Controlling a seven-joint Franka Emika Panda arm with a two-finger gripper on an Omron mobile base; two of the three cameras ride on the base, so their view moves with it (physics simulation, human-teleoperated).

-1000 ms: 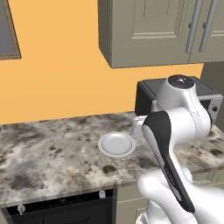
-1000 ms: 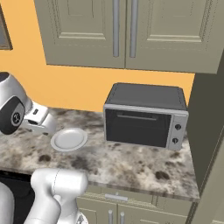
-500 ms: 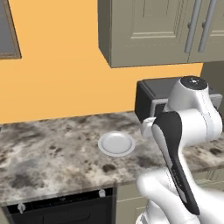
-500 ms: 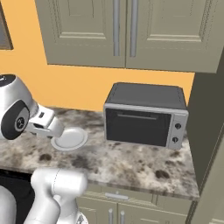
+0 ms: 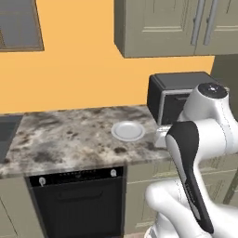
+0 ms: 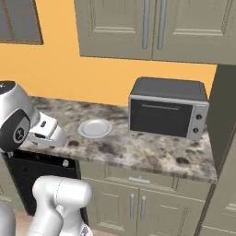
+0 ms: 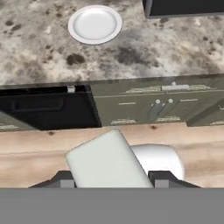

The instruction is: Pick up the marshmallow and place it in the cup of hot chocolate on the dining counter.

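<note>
The marshmallow (image 7: 107,159), a small white soft-looking block, sits tilted between my two dark fingertips (image 7: 65,179) in the hand view. My gripper (image 7: 113,180) is shut on it, holding it in the air above the wooden floor in front of the wall counter. In the right base view my hand (image 6: 48,133) hangs at the counter's front edge, left of the plate. The cup of hot chocolate and the dining counter are out of view.
A round grey-white plate (image 5: 128,130) (image 6: 95,128) (image 7: 95,24) lies on the speckled wall counter (image 5: 69,139). A dark toaster oven (image 6: 167,107) stands to its right. A black dishwasher front (image 5: 76,195) and beige cabinet doors (image 6: 133,203) are below, wall cabinets above.
The whole picture has shifted: the base has driven back from the wall counter, so more of its front shows. My hand has moved back with it to the counter's edge with the marshmallow.
</note>
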